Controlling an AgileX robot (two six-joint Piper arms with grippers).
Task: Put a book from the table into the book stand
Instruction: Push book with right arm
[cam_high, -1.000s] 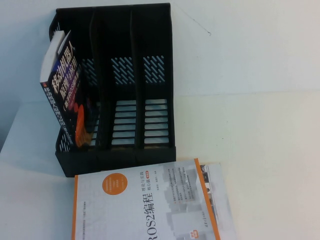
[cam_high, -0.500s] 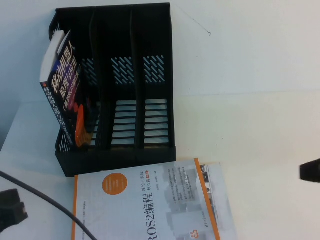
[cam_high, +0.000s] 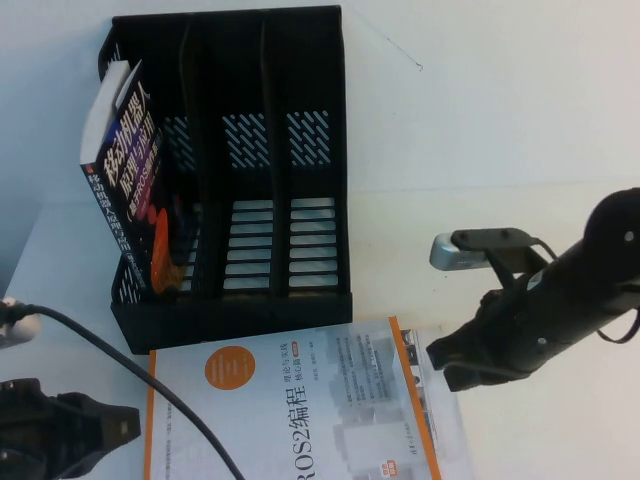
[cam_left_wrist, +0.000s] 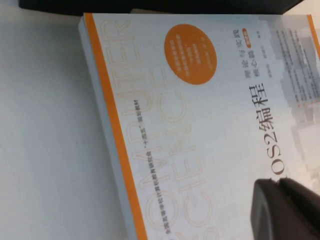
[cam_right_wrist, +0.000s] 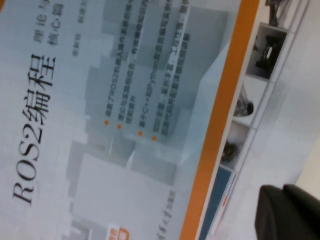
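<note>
The white book (cam_high: 300, 405) lies flat on the table (cam_high: 520, 130), just near of the stand (cam_high: 230, 160), its orange spine edge running along the left side. It has not been lifted, so the main work of the task is still ahead: the book must be grasped, stood up and slid into a slot.

The stand is a black, three-slot rack at the far left. Its left slot already holds a dark book (cam_high: 125, 180) leaning upright; the middle and right slots are free.

The right gripper (cam_high: 445, 362) hovers at the right edge of the white book, close above its cover, with the arm reaching in from the right. Its fingers are together. The left gripper (cam_high: 125, 425) sits near the left edge of the book, at the near left of the table, a cable (cam_high: 120, 370) trailing over it. Its fingers are together too.

Neither gripper appears to hold anything yet.
</note>
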